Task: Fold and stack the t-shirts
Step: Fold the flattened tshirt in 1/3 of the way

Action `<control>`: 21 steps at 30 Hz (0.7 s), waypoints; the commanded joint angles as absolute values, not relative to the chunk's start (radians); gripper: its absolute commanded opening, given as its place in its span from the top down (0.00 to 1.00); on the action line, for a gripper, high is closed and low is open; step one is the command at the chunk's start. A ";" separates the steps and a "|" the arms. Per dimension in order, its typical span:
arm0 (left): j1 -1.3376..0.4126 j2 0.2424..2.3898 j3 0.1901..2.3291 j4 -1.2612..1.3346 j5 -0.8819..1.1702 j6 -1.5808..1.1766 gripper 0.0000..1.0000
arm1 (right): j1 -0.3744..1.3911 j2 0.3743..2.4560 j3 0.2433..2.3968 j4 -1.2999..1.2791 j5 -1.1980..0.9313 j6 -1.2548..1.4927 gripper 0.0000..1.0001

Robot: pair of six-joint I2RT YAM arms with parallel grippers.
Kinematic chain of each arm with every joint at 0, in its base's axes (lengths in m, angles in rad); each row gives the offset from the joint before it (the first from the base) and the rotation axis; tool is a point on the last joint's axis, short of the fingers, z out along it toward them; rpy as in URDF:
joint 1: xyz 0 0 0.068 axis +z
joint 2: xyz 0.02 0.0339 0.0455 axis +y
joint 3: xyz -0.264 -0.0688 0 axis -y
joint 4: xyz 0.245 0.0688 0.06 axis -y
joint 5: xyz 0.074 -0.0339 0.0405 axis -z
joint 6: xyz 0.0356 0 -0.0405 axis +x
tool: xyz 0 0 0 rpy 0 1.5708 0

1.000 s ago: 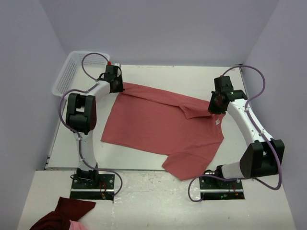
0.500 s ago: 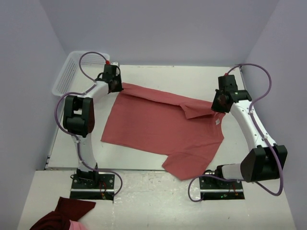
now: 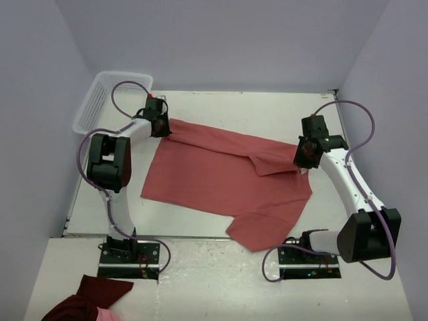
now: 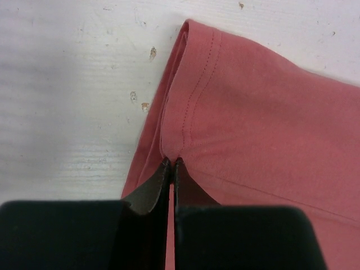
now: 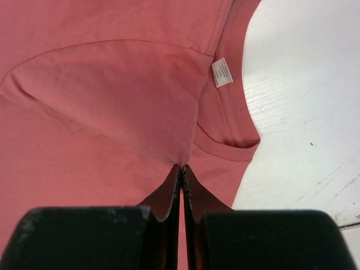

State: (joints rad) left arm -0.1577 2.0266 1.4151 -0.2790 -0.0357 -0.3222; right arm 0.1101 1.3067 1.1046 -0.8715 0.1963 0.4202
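One salmon-red t-shirt (image 3: 221, 177) lies spread on the white table, its far edge folded over toward the middle. My left gripper (image 3: 162, 127) is shut on the shirt's far-left hemmed corner (image 4: 191, 101), pinching the fabric at my fingertips (image 4: 172, 163). My right gripper (image 3: 302, 154) is shut on the folded-over cloth near the collar; in the right wrist view the pinch point (image 5: 181, 166) sits below the white neck label (image 5: 221, 72). One sleeve (image 3: 257, 234) hangs toward the table's near edge.
A white mesh basket (image 3: 100, 100) stands at the table's far-left corner. A dark maroon cloth bundle with a pink patch (image 3: 87, 304) lies on the near ledge beside the left arm base (image 3: 128, 257). Walls close in on both sides.
Both grippers have carried the shirt's far edge a little nearer; the right gripper moved down toward the collar. The fold over the shirt's body has widened.
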 commanded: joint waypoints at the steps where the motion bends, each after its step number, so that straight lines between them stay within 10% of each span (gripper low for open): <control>1: -0.147 1.965 1.407 -0.265 -0.057 -0.334 1.00 | 0.117 1.269 1.092 -0.859 0.218 0.440 1.00; 10: -0.149 1.960 1.376 -0.250 -0.057 -0.353 0.92 | 0.141 1.312 1.068 -0.859 0.241 0.457 1.00; 14: -0.152 1.948 1.370 -0.249 -0.064 -0.364 0.65 | 0.153 1.324 1.060 -0.877 0.282 0.471 0.99; 18: -0.172 1.889 1.339 -0.235 -0.103 -0.379 0.38 | 0.175 1.324 1.032 -0.888 0.321 0.502 0.68; 21: -0.187 1.838 1.316 -0.224 -0.129 -0.388 0.30 | 0.198 1.305 1.037 -0.907 0.380 0.528 0.61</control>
State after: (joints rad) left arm -0.1669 1.9358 1.3277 -0.2687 -0.0841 -0.3714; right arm 0.1745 1.3231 1.0328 -0.8829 0.2893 0.4828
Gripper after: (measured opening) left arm 0.688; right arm 0.371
